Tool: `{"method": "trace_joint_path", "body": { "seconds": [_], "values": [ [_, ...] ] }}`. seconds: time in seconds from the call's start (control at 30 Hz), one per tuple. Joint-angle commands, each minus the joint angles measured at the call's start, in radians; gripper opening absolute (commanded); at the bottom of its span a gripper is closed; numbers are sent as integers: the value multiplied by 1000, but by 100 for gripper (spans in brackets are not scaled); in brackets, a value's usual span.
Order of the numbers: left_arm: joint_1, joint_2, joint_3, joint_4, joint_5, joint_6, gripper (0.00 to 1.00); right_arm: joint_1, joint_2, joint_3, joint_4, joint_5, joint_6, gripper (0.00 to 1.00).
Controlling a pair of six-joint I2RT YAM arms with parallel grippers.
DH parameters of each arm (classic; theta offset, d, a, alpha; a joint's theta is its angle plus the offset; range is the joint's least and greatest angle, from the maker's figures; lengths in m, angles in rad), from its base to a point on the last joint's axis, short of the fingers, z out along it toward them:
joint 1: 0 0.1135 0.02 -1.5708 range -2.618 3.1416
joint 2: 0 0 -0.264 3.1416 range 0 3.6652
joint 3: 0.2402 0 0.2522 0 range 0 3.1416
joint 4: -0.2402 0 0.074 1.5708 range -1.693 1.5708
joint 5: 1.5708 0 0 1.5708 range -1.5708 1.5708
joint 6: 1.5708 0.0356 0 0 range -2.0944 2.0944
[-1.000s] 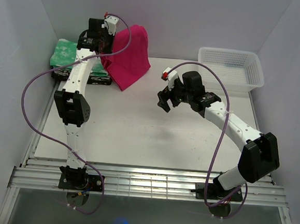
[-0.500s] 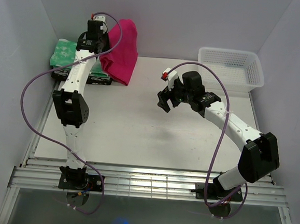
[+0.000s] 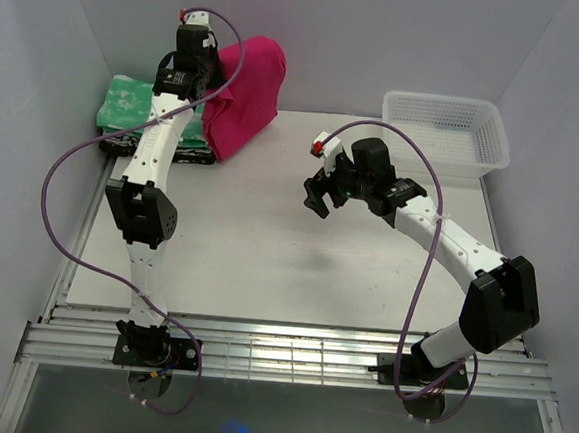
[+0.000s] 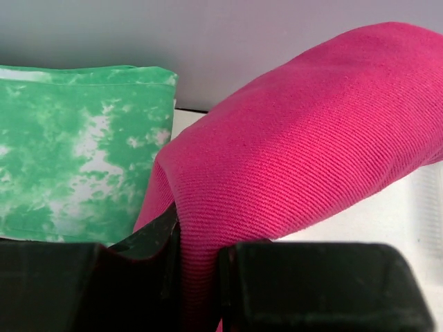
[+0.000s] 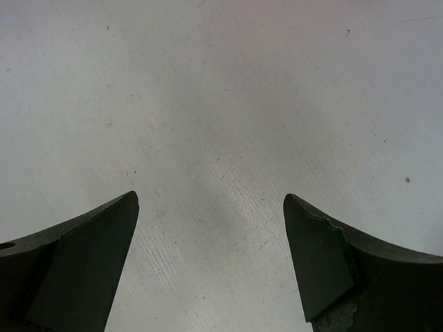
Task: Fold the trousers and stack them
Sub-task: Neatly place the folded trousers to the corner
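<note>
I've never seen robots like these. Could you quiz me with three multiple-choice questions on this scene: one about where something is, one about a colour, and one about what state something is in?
1. Where on the table does the white basket stand?
A) near-left corner
B) far-right corner
C) centre

2. What colour are the trousers in the left end effector?
A) blue
B) magenta-pink
C) yellow

3. How is the right end effector?
A) open, empty
B) shut on the trousers
C) shut on the basket

Answers:
1 B: the top view shows it at the far right edge.
2 B: the left wrist view shows pink cloth pinched in it.
3 A: its jaws stand wide apart over bare table.
</note>
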Motion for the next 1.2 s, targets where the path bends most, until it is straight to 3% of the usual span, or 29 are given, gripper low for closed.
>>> {"method": "trace_joint_path", "body": {
  "seconds": [0.0, 0.47, 0.8, 1.17],
  "values": [
    [8, -81, 48, 122, -77, 17, 0, -1, -8, 16, 6, -21, -6, 90],
    [17, -107, 85, 166, -170, -3, 0, 0, -1, 28, 1, -27, 0, 90],
    [17, -143, 74, 229, -129, -23, 0, 0, 6, 21, 6, -33, 3, 90],
    [-38, -141, 93, 263, -193, -19, 0, 0, -8, 5, 6, -33, 1, 90]
  ]
}}
